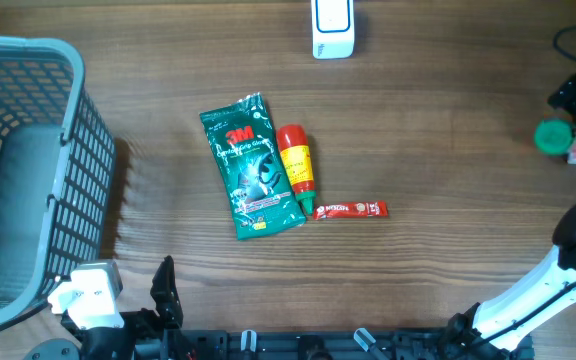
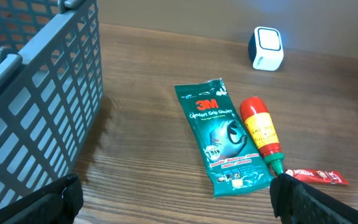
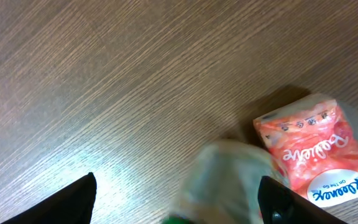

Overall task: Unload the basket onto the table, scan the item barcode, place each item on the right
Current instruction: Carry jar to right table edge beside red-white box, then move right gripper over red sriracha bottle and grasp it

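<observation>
left claw (image 2: 173, 186) apart; right claw (image 3: 178, 180) apart over blurred item (image 3: 229, 168) beside tissue pack (image 3: 319, 155)

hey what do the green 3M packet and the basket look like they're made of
Green 3M packet: probably thin plastic film, glossy; it shows glare and crinkles. Basket: likely moulded plastic, matte grey-blue, with a uniform lattice wall.

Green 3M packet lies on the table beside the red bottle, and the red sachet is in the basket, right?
No: the red sachet lies on the table too, by the tip of the red bottle, not in the basket. The overhead view shows it; the rest holds.
</observation>
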`<state>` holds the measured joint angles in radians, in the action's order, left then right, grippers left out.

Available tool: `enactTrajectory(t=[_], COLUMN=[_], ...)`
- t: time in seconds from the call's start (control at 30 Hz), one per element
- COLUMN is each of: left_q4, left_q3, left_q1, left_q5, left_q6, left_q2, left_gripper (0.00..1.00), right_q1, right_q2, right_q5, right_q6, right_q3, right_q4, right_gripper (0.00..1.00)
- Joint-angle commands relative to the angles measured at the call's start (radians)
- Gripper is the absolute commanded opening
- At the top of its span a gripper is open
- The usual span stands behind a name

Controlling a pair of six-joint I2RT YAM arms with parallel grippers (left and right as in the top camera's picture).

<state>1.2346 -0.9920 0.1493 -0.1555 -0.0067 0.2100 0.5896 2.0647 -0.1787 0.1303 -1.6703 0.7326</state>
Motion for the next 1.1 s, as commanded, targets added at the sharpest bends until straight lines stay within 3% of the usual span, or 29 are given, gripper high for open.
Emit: enactTrajectory(t=[0.0, 0.07, 0.2, 0.3, 0.47, 0.6, 0.77, 1.07], left_q4=[-0.003, -0.003, -0.003, -0.003, -0.003, -0.003, -0.003, -0.003], left_q3=[-0.001, -0.001, -0.001, -0.001, -0.001, -0.001, -0.001, -0.001], left_q1=[0.005, 0.005, 0.005, 0.005, 0.005, 0.005, 0.005, 0.005], left_q5=[-0.012, -0.012, -0.012, -0.012, -0.012, -0.012, -0.012, -0.012], left_q6=[-0.013, -0.013, -0.013, -0.013, -0.013, -0.013, -0.013, -0.013], left_q2=[-0.006, -0.006, -0.006, -0.006, -0.006, -0.006, -0.006, -0.006], left_gripper=[1.00, 1.00, 1.00, 1.00, 1.00, 1.00, 1.00, 1.00], right_q1=[0.000, 0.000, -0.002, -0.002, -0.018, -0.105, -0.406, -0.933], right_q2=[0.023, 0.022, 0.006, -0.039, -0.192, -0.298, -0.365, -0.355], right_q5=[0.074, 0.096, 0.003, -0.142, -0.544, -0.602, -0.590, -0.252], right_q6=[0.004, 0.004, 0.012, 0.064, 0.140, 0.158, 0.096, 0.108], right_q3=[0.011, 0.008, 0.001, 0.000, 0.000, 0.000, 0.000, 0.139], right_q4=[0.004, 0.002, 0.007, 0.010, 0.032, 0.101, 0.208, 0.198], right_gripper=[0.83, 0.83, 1.00, 1.00, 1.00, 1.00, 1.00, 1.00])
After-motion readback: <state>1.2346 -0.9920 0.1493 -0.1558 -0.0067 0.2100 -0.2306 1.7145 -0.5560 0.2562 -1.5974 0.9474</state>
